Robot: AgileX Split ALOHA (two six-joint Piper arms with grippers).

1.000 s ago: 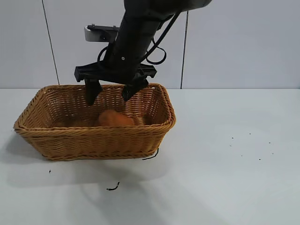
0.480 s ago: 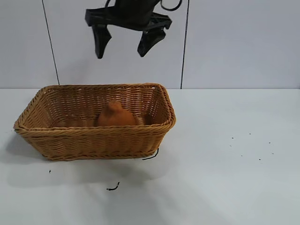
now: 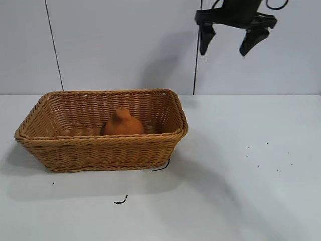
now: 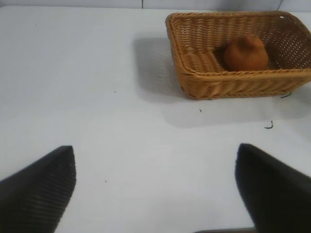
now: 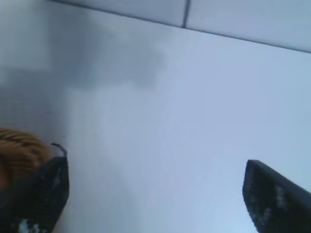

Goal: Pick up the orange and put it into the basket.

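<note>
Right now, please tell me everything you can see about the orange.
The orange is a matte, dull-orange fruit, rounded, with a knobby neck pointing up. It sits upright inside the basket, on the woven floor, right of the middle and nearer the front wall. The basket's front rim hides its lowest part in the exterior view. No gripper touches it; the right gripper hangs open, high and off to the basket's right.

Exterior camera, somewhat above the table (image 3: 241, 191), faces the wall from nearby. The left wrist camera looks down from afar, sharing the basket (image 4: 233, 82) (its corner (image 5: 22, 148) edges the right wrist view).
</note>
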